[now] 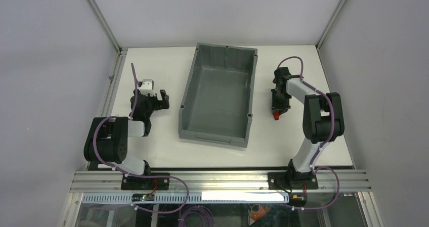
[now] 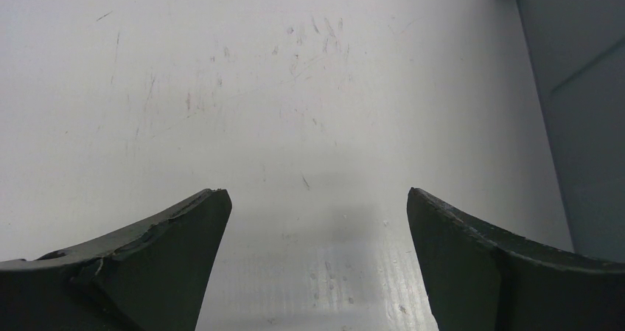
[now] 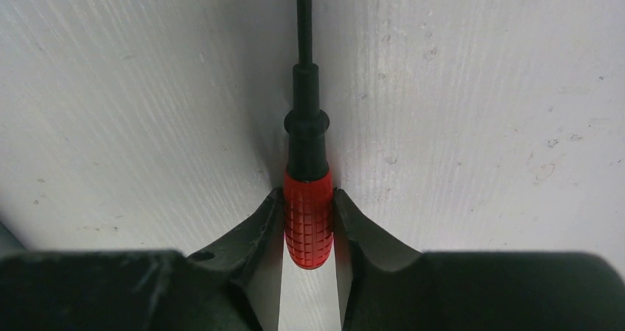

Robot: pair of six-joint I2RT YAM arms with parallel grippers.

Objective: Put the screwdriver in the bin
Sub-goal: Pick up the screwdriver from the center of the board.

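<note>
Right gripper (image 3: 308,202) pinched the screwdriver (image 3: 308,224) by its red handle, low on the table (image 3: 479,124), just right of the bin (image 1: 188,93). Left gripper (image 2: 317,198) spread, empty. Risk: fingertip-only hold (shaft sticking out ahead) could swivel or slip on lift.

Tip of screwdriver (image 3: 308,213) shaft cut off at top edge, R wrist view; from above, mostly hidden under right hand (image 1: 277,109). bin (image 2: 582,124) cropped at edge, L wrist view.
</note>
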